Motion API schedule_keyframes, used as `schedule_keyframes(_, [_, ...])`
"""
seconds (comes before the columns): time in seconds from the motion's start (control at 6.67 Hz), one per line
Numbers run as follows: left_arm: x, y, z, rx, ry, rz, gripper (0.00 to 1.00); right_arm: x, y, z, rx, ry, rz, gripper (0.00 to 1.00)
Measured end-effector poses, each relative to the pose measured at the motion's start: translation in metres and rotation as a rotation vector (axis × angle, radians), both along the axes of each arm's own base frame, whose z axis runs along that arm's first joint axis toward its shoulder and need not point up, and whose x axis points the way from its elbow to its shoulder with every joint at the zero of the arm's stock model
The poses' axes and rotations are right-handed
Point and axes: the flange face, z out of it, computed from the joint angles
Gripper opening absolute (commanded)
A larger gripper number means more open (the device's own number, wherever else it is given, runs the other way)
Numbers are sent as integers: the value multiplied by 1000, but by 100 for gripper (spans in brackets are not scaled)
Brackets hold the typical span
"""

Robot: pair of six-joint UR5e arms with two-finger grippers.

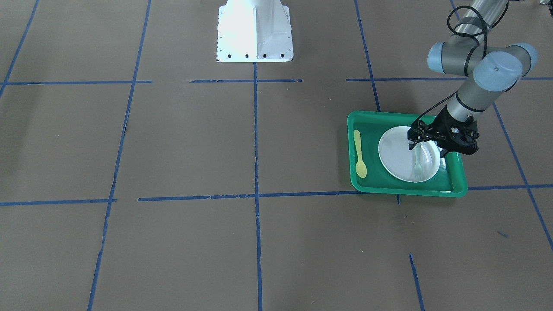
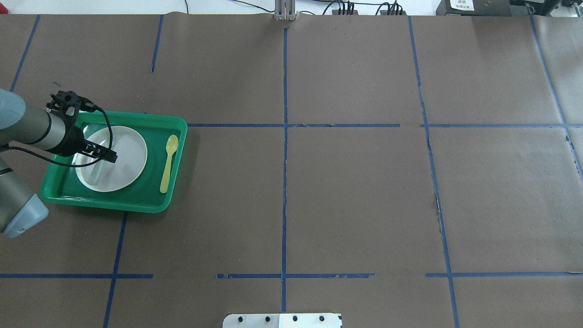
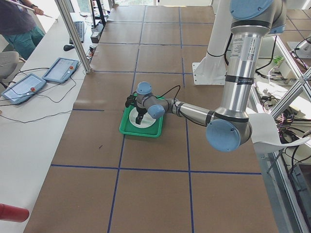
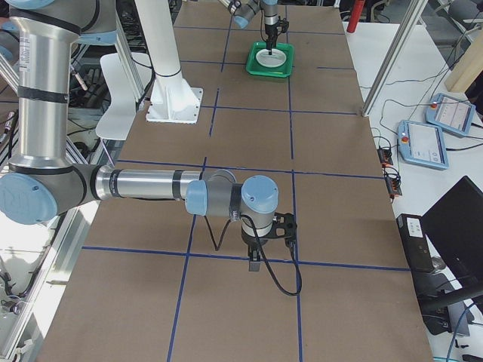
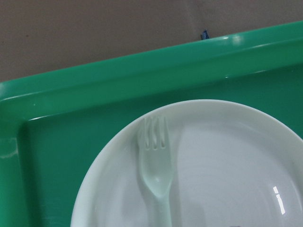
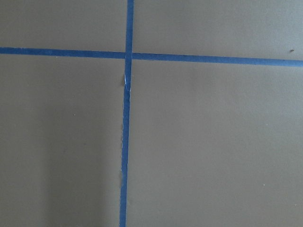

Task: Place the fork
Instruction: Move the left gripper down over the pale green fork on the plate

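The pale translucent fork (image 1: pixel 418 166) lies on the white plate (image 1: pixel 395 151) in the green tray (image 1: pixel 410 190), tines toward the table's far edge. The left wrist view shows its tines and neck (image 5: pixel 156 165) flat on the plate (image 5: pixel 227 151). My left gripper (image 1: pixel 427 149) hangs low over the plate's robot-side half, above the fork's handle, with its jaws spread apart and open. In the overhead view it (image 2: pixel 95 152) covers part of the fork (image 2: pixel 97 169). My right gripper (image 4: pixel 255 264) shows only in the exterior right view, pointing down over bare table; I cannot tell its state.
A yellow plastic spoon (image 1: pixel 359 154) lies in the tray beside the plate, on the side toward the table's middle. The robot's white base (image 1: pixel 255 34) stands at the table's near-robot edge. Blue tape lines cross the brown table cover.
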Motion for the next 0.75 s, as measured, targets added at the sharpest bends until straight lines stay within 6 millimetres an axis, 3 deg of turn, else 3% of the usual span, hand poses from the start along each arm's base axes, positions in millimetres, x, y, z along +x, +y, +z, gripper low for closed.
schedule_keyframes(0.45, [-2, 5, 3, -9, 0, 10, 74, 0, 0, 0, 0, 0, 0, 100])
schedule_keyframes(0.6, [-2, 5, 3, -9, 1, 10, 66, 0, 0, 0, 0, 0, 0, 100])
schedule_keyframes(0.75, [-2, 5, 4, -12, -1, 9, 66, 0, 0, 0, 0, 0, 0, 100])
